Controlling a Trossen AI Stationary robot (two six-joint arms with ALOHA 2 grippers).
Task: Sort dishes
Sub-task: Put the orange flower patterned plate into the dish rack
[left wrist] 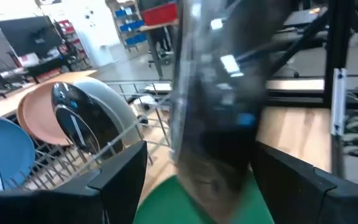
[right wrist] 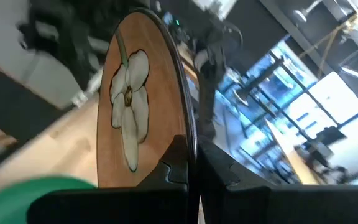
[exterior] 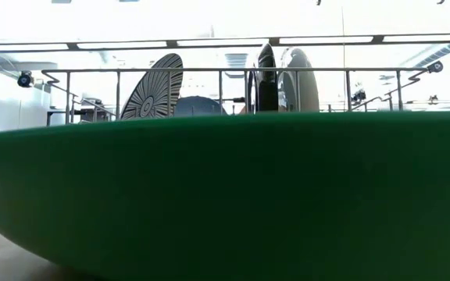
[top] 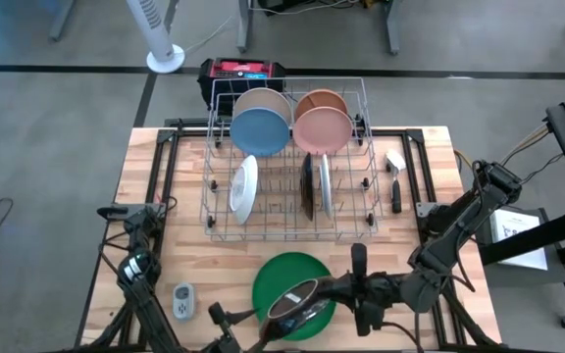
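The round brown plate with a white flower motif (right wrist: 135,106) was clamped by its rim in the right claw (right wrist: 188,165), fingers fully closed on the edge. It was held above the large round green plate (top: 292,282), which lay flat at the near edge of the wooden tabletop (top: 145,176). The left claw (left wrist: 197,186) stood wide, gripping nothing, just beside the brown plate over the green one. Behind them, the silver wire rack (top: 287,162) held a blue plate (top: 260,132), a pink plate (top: 323,128), and a white plate (top: 244,188) on edge. A small grey gadget (top: 182,300) lay left of the green plate.
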